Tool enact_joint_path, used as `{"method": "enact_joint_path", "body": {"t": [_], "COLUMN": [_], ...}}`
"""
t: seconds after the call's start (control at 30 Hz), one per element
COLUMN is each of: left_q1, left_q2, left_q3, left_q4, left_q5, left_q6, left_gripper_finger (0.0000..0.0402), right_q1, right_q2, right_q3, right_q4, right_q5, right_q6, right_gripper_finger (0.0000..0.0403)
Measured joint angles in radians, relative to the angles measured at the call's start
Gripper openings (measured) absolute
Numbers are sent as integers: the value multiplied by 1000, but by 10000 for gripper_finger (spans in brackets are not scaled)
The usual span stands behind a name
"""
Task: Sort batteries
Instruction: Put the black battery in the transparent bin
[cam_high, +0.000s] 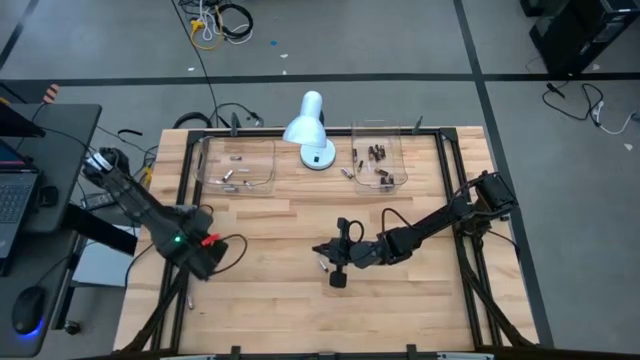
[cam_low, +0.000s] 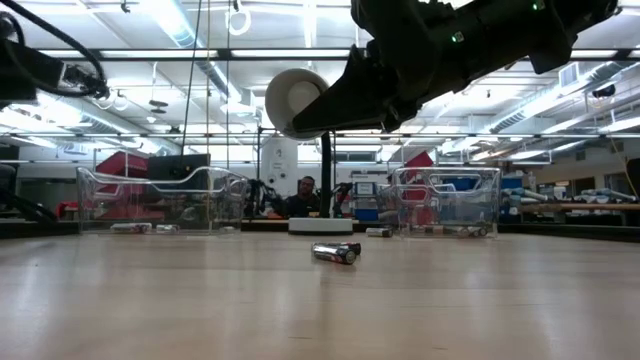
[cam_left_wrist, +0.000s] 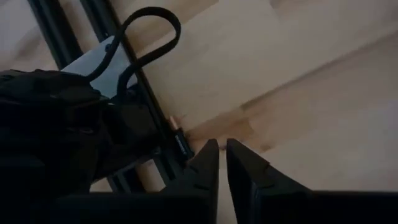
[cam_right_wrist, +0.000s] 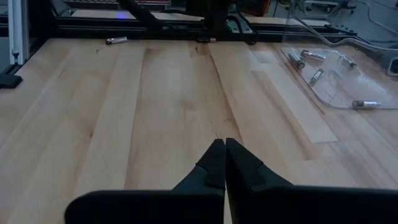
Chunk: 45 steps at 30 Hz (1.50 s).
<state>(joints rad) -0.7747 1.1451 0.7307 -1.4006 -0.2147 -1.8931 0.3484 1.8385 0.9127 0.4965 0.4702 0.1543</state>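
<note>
- the right gripper (cam_high: 322, 249) hangs over mid-table, fingers pressed together, nothing between them.
- two batteries (cam_low: 336, 252) lie on the wood just beside and below it.
- the left gripper (cam_left_wrist: 222, 163) sits at the table's left edge, fingers nearly together with a thin gap, empty.
- more batteries lie in the clear trays (cam_high: 240, 183) beyond both.

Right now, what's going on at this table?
Battery sorting, mid-run. Two clear trays at the table's far side already hold batteries: silvery ones in the left tray, darker ones in the right tray. The right gripper is shut, empty, above a loose battery mid-table. The left gripper sits near the table's left edge, fingers nearly together, holding nothing visible.
</note>
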Motion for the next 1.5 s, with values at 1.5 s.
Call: {"method": "enact_joint_path", "body": {"t": [1.5], "left_q1": [363], "left_q2": [553], "left_q3": [-61], "left_q4": [224], "left_q5": [163], "left_q6": [-285], "left_gripper_finger": [14], "right_q1": [3], "right_q2": [1], "right_q3": [0], "right_q4": [-43], "right_q5": [0], "right_q6": [-56], "right_gripper_finger": [0]}}
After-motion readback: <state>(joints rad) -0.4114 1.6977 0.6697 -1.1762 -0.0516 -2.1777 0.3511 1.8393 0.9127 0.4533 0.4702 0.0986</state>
